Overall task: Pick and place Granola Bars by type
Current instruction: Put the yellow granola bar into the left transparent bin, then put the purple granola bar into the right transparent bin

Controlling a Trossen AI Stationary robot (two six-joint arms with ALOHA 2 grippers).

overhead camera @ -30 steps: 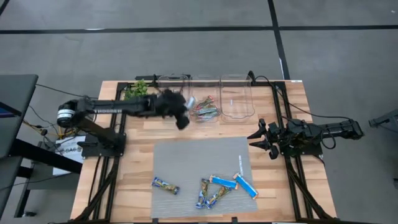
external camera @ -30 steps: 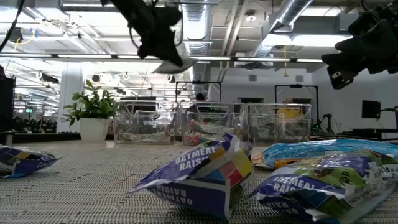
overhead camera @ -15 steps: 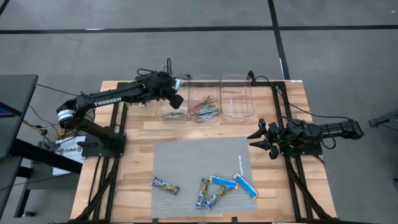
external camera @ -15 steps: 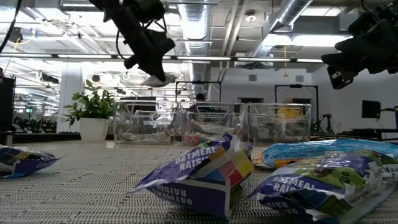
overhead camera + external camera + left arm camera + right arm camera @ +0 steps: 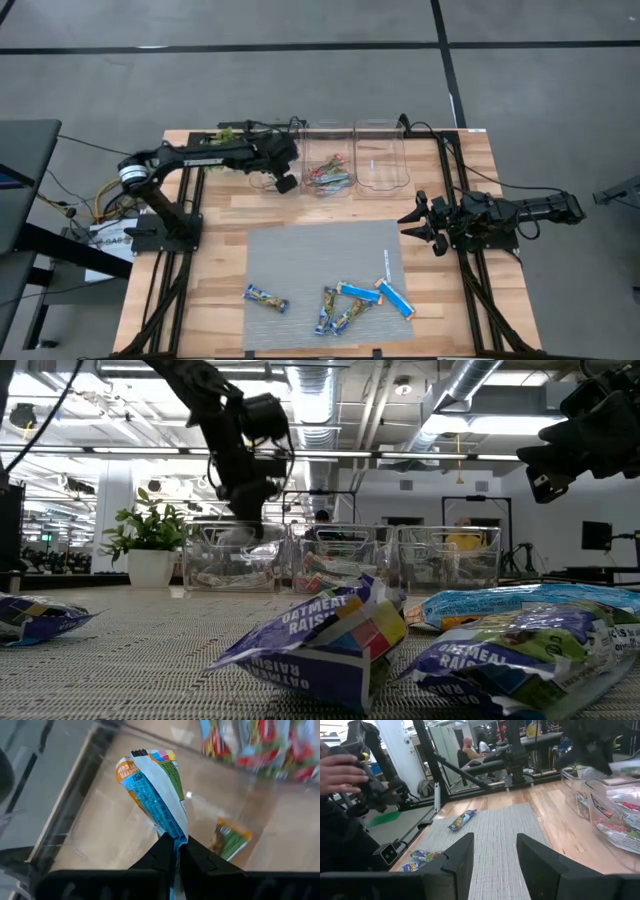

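Note:
My left gripper hangs over the left clear bin at the table's far edge, shut on a blue-silver-yellow granola bar. Another bar lies on that bin's floor. The middle bin holds red-green bars. Several bars lie on the grey mat: one to the left, a cluster and two bright blue ones. My right gripper waits open at the mat's right edge. My left gripper pinches the bar by one end between its two fingers, coming from above and pointing down into the left bin. The bar hangs below the fingers, inside the bin walls. Whether its free end touches the bin floor I cannot tell.
A third clear bin stands to the right of the middle one. A potted plant sits at the far left corner. A person's hand shows beyond the table in the right wrist view. The mat's far half is bare.
My left gripper, shut on the bar throughout, has swung toward the table's far edge and then come down from high above the table to the rim of the left bin. The bar has gone down with it into the bin.

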